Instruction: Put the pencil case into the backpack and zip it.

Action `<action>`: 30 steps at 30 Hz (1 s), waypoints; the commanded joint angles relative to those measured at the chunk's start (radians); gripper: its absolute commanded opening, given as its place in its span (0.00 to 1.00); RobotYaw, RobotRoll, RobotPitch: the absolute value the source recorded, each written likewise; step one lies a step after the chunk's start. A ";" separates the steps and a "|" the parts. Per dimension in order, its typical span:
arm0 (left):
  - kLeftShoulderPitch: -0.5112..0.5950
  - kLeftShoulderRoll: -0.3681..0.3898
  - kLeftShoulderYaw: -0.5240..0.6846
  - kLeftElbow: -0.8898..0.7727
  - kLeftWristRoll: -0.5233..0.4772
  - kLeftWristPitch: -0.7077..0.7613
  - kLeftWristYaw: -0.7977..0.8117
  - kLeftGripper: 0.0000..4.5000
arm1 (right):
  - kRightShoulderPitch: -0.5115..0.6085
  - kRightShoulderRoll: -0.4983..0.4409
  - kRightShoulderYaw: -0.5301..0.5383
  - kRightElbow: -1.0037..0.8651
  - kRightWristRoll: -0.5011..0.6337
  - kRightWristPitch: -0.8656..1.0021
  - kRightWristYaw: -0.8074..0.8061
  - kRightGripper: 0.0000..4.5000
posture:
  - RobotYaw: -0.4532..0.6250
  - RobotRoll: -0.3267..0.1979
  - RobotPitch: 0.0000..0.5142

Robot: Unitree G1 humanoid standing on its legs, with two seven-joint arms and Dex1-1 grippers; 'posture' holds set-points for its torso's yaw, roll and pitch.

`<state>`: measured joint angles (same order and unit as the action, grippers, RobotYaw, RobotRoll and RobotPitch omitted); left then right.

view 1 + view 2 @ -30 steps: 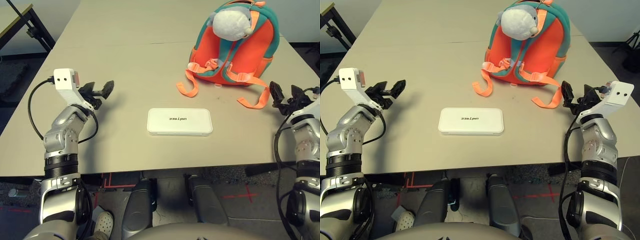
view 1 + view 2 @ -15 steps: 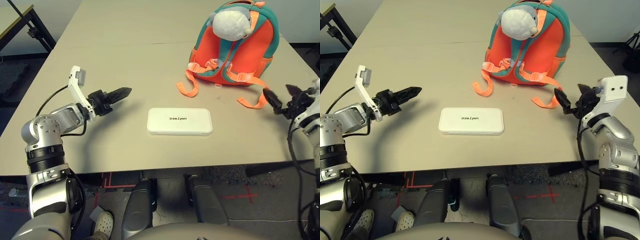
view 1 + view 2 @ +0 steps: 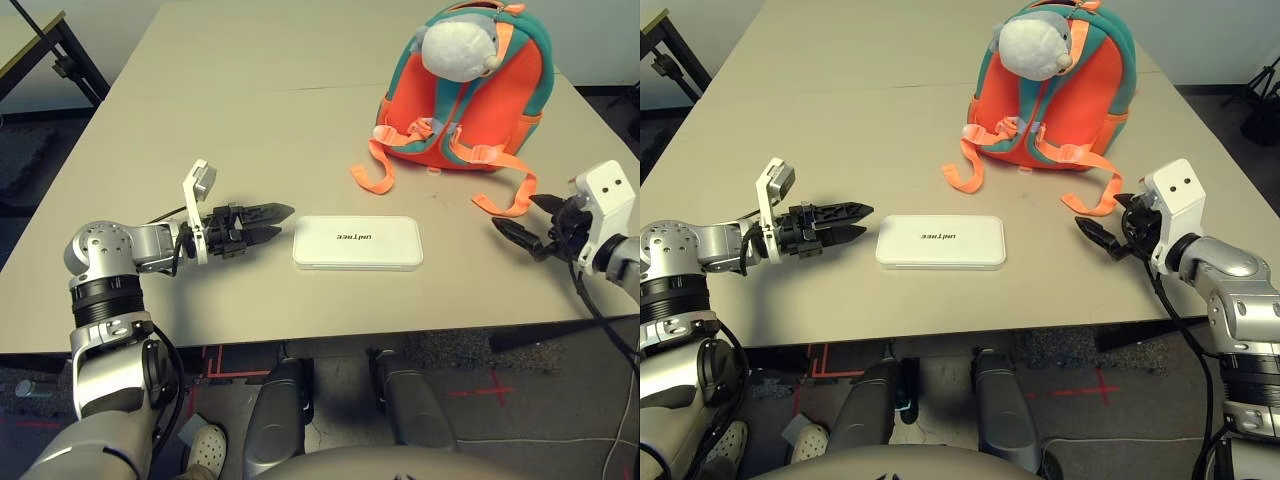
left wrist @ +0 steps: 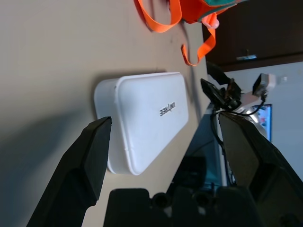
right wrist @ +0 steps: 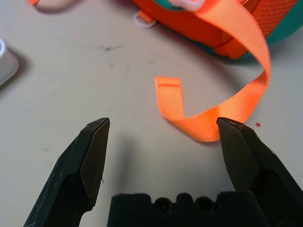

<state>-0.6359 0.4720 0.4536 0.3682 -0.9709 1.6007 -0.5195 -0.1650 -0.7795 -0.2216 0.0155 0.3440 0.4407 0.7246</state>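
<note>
Left gripper [image 3: 268,222], spread, now nearer case [image 3: 358,243]; right gripper [image 3: 524,222], spread, also closer. Case reads "UNITREE".

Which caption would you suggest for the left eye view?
Open left claw beside the white pencil case, orange-and-teal backpack standing beyond.

The white pencil case [image 3: 358,243] lies flat; the backpack [image 3: 467,90] seems upright.

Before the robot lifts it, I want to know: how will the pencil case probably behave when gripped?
The pencil case looks rigid, so it should hardly bend. Its smooth surface may slip a little. Lying flat on the table, it seems unlikely to roll.
</note>
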 commanded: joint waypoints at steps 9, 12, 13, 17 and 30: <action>-0.008 0.013 -0.047 0.080 0.018 0.014 -0.008 1.00 | 0.014 -0.015 0.026 -0.047 -0.028 0.038 0.026 1.00 | 0.25 0.62 0.30; -0.009 0.011 -0.045 0.099 0.054 0.012 0.009 1.00 | 0.015 -0.018 0.032 -0.048 -0.033 0.041 0.032 1.00 | 0.25 0.62 0.30; -0.010 0.009 -0.045 0.105 0.067 0.012 0.014 1.00 | 0.015 -0.022 0.036 -0.049 -0.037 0.042 0.036 1.00 | 0.25 0.62 0.30; -0.017 0.007 -0.039 0.112 0.097 0.012 0.023 1.00 | 0.017 -0.036 0.045 -0.055 -0.048 0.045 0.049 1.00 | 0.25 0.62 0.32; -0.020 -0.005 -0.062 0.115 0.147 -0.018 0.003 1.00 | 0.041 -0.097 0.093 -0.149 -0.031 0.120 0.162 0.71 | 0.25 0.62 0.32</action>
<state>-0.6613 0.4717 0.4111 0.4795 -0.8617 1.5915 -0.5299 -0.1405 -0.8681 -0.1533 -0.1008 0.2988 0.5385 0.8663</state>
